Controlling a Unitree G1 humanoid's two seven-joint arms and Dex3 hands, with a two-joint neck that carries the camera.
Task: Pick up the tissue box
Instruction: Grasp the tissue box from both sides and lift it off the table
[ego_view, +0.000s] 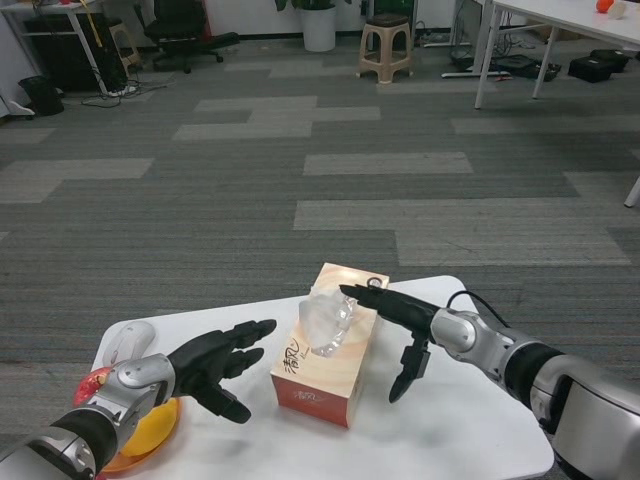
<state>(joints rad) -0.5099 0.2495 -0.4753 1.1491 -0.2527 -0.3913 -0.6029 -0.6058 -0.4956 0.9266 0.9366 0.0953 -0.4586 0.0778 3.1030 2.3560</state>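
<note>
Both hands are spreading wide, holding nothing: left hand (215, 365) at nine o'clock of the tissue box (330, 345), right hand (395, 330) at three.

The white table (470, 440) stood on a grey carpet floor (300, 200). On it lay the tissue box (328, 362) near the middle, and at the left a white mouse (128, 343) and an orange plate (145, 435).

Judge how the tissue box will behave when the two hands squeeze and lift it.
The tissue box looks like thin card, so it is probably light and may dent under a hard squeeze. Its flat sides should grip well. The tissue sticking out is floppy and would give no hold.
</note>
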